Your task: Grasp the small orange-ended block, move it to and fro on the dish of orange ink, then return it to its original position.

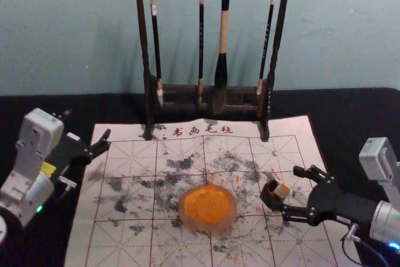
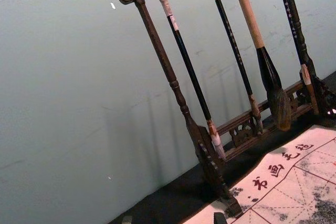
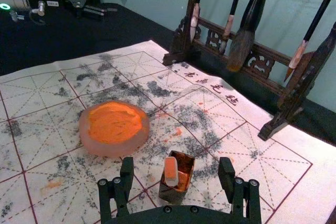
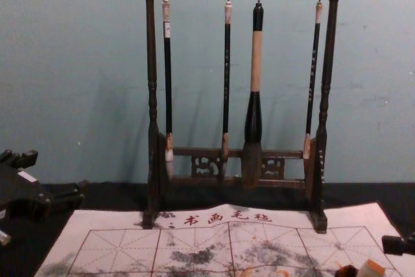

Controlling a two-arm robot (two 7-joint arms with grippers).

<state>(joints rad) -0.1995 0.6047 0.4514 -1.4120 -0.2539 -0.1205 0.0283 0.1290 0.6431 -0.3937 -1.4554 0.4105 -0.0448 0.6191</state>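
The small orange-ended block point(image 1: 282, 191) leans in a dark little square box point(image 1: 272, 196) on the mat's right part; in the right wrist view the block point(image 3: 171, 171) rests at the box point(image 3: 181, 190) opening. My right gripper point(image 1: 290, 193) stands open around them in the head view, and its fingertips are wide apart on both sides in the right wrist view point(image 3: 176, 170). The dish of orange ink point(image 1: 207, 208) sits left of the box, also seen as a round dish point(image 3: 114, 128). My left gripper point(image 1: 106, 141) is parked open at the mat's left edge; its fingertips show in the left wrist view point(image 2: 173, 219).
A dark wooden rack point(image 1: 206, 89) with several hanging brushes stands behind the mat near the wall. The white calligraphy mat point(image 1: 134, 242) has grid lines and grey ink stains, and lies on a black cloth point(image 1: 87, 107).
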